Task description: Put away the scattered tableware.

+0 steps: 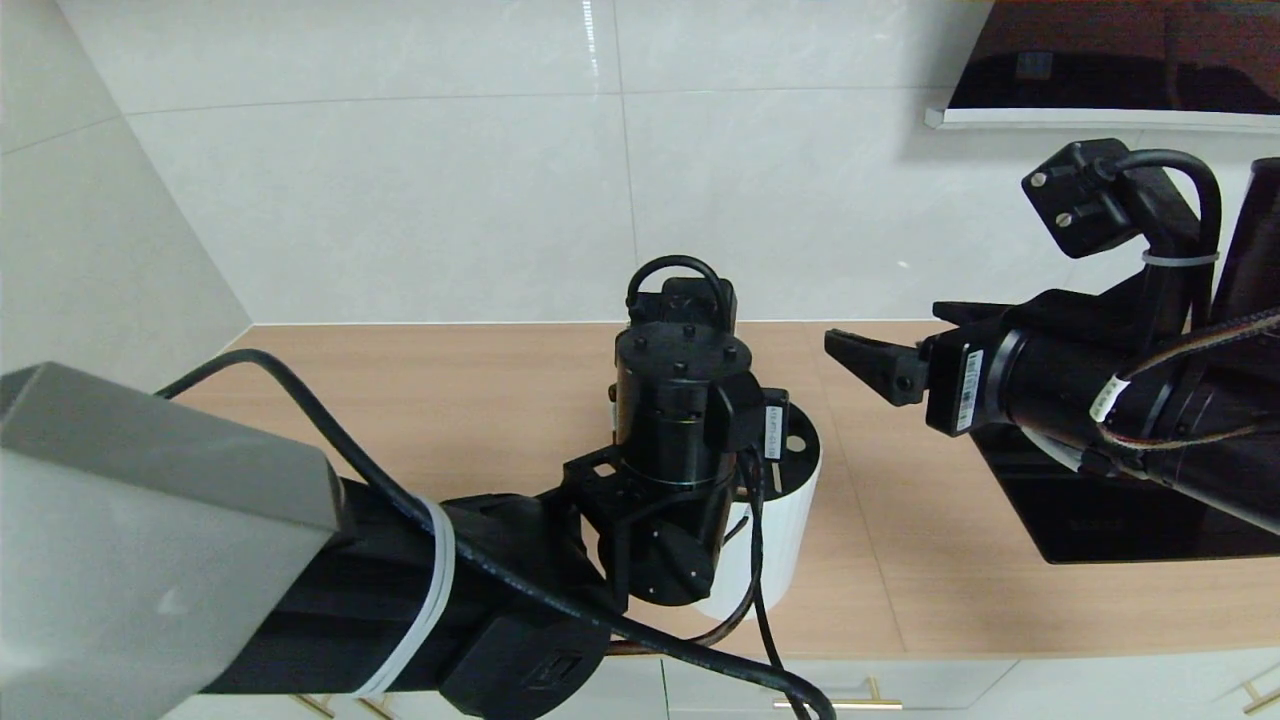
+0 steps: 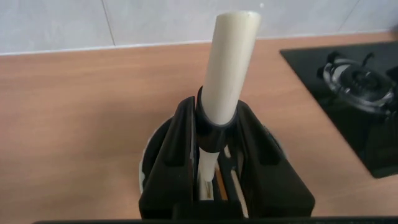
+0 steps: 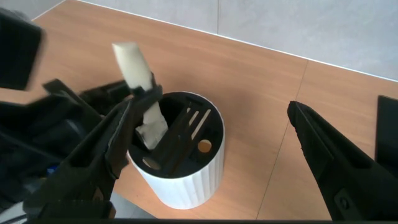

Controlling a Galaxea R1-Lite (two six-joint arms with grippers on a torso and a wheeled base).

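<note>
- Tiled kitchen wall; wooden worktop (image 1: 450, 400); black hob (image 2: 348, 93) on my right.
- Left gripper (image 2: 216, 127): jaws pinching the cream-handled utensil (image 2: 231, 62) at its dark collar. The lower end sits inside the white ribbed utensil holder (image 3: 186, 180).
- Right gripper (image 1: 878, 365): jaws spread and holding nothing, near the holder.
- I judge the utensil light and rigid, with a smooth handle that may slip. Take hold at the collar.
</note>
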